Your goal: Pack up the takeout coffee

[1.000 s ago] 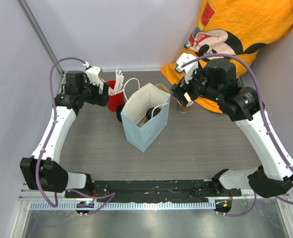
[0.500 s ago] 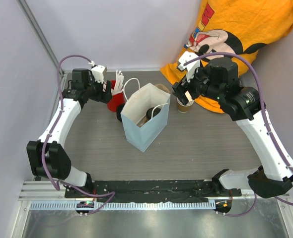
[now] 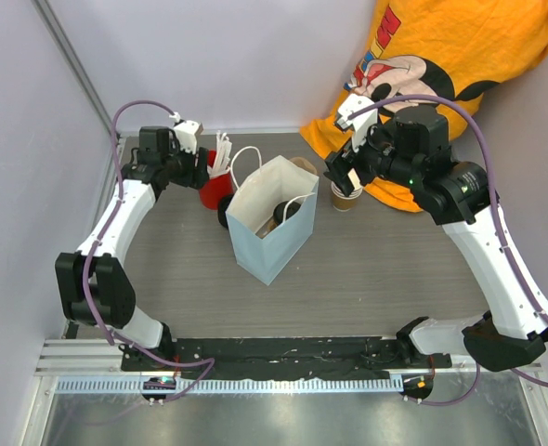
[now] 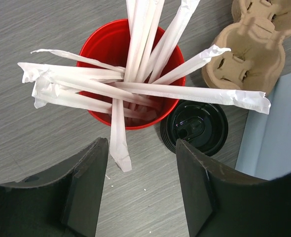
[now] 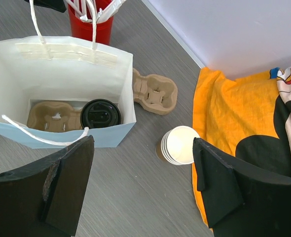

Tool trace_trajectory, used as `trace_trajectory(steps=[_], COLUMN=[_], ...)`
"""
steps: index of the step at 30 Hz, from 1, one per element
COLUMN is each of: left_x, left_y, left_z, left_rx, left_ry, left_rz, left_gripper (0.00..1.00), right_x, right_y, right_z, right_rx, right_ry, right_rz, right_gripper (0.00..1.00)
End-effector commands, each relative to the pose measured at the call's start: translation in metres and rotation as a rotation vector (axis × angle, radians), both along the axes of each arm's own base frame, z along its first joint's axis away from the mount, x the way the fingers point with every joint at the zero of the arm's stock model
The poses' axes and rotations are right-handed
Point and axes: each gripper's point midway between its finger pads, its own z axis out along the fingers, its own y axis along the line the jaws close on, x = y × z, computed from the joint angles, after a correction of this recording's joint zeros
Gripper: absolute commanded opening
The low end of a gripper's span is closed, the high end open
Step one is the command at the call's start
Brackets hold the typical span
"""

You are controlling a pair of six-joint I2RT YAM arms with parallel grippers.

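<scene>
A takeout coffee cup with a black lid (image 5: 100, 114) stands in a pulp carrier (image 5: 49, 116) inside the open pale-blue paper bag (image 5: 61, 54); its lid also shows in the top view (image 3: 289, 210). A stack of lidless kraft cups (image 5: 180, 144), white inside, stands right of the bag. My right gripper (image 5: 143, 148) is open and empty, above the table between the bag and this stack (image 3: 345, 195). My left gripper (image 4: 140, 160) is open and empty, just short of the red cup of wrapped sticks (image 4: 130, 74). A stack of black lids (image 4: 195, 129) lies beside that cup.
Loose pulp carriers (image 4: 249, 49) lie behind the bag (image 3: 269, 223). An orange shirt (image 3: 441, 56) hangs at the back right, the shirt reaching the table by the cup stack. Grey walls close the left and back.
My left arm has swung in towards the back, bringing its gripper a little to the right, closer to the red cup. My right gripper has shifted slightly back. Both stay open.
</scene>
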Motion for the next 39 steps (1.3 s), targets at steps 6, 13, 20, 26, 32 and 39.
trace_trajectory(steps=[6, 13, 20, 26, 32, 39], left_x=[0.020, 0.021, 0.022, 0.022, 0.022, 0.017], left_y=[-0.002, 0.000, 0.003, 0.005, 0.007, 0.007], left_z=[0.018, 0.014, 0.016, 0.020, 0.033, 0.060], left_rx=[0.005, 0.016, 0.025, 0.034, 0.028, 0.013], left_ry=[-0.088, -0.083, -0.088, -0.101, -0.125, -0.176], left_rz=[-0.015, -0.010, 0.002, 0.012, 0.034, 0.037], left_gripper=[0.46, 0.42, 0.23, 0.18, 0.07, 0.03], right_x=[-0.003, -0.004, -0.005, -0.006, -0.007, -0.008], right_y=[-0.001, 0.000, 0.001, 0.002, 0.002, 0.002], right_z=[0.015, 0.015, 0.016, 0.016, 0.016, 0.019], right_rx=[0.056, 0.060, 0.071, 0.076, 0.081, 0.085], right_ry=[-0.033, -0.026, -0.022, -0.018, -0.013, -0.017], right_rz=[0.009, 0.018, 0.027, 0.035, 0.039, 0.044], right_gripper=[0.85, 0.85, 0.85, 0.85, 0.85, 0.85])
